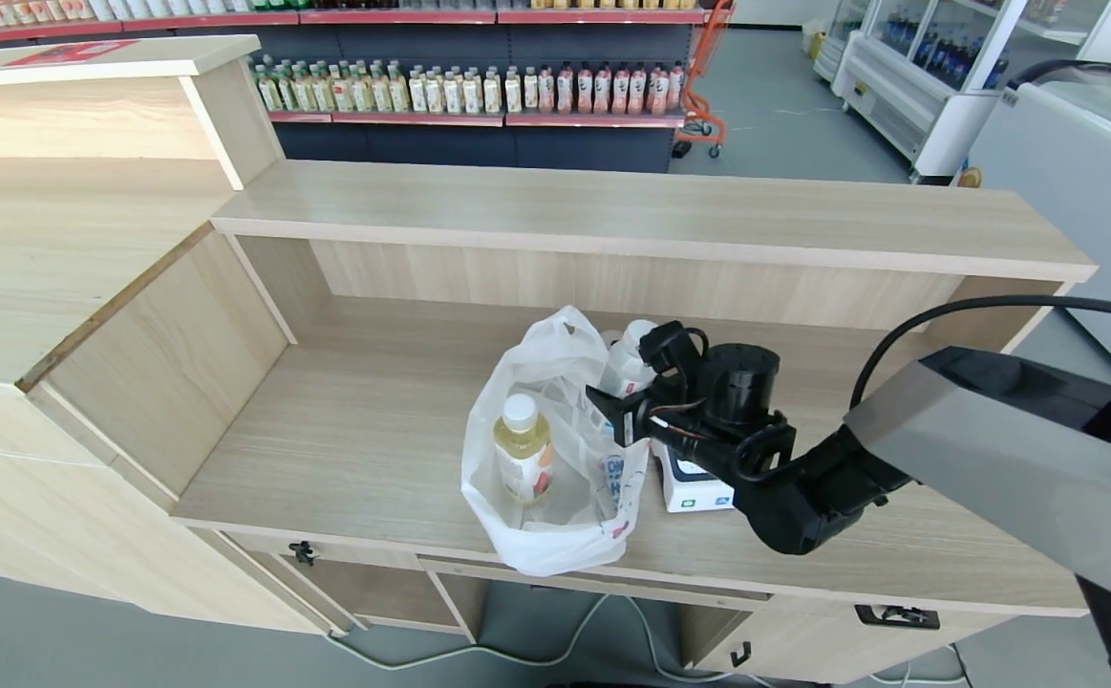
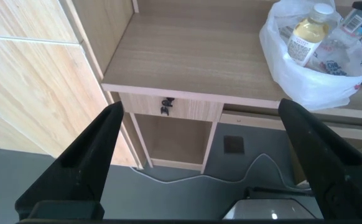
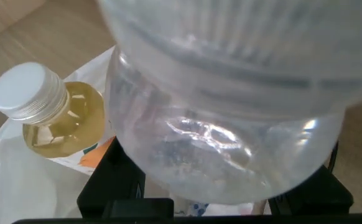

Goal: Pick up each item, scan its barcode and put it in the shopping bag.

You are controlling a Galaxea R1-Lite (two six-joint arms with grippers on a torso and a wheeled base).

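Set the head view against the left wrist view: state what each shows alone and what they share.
Head view alone: the store shelf of drinks and the glass-door coolers behind the wooden counter. Left wrist view alone: the left gripper, open, high in front of the counter, over the grey floor. Shared: the counter, the white shopping bag on it, and the yellow drink bottle standing inside the bag.

A white plastic shopping bag [image 1: 493, 516] stands near the front edge of the pale wooden worktop [image 1: 345, 430], with a white-capped bottle of yellow tea [image 1: 522, 449] upright inside it. A small white scanner box [image 1: 694, 489] sits just right of the bag. The right tool [image 1: 641, 382] holds a clear plastic bottle [image 1: 628, 368] at the bag's rear right rim.
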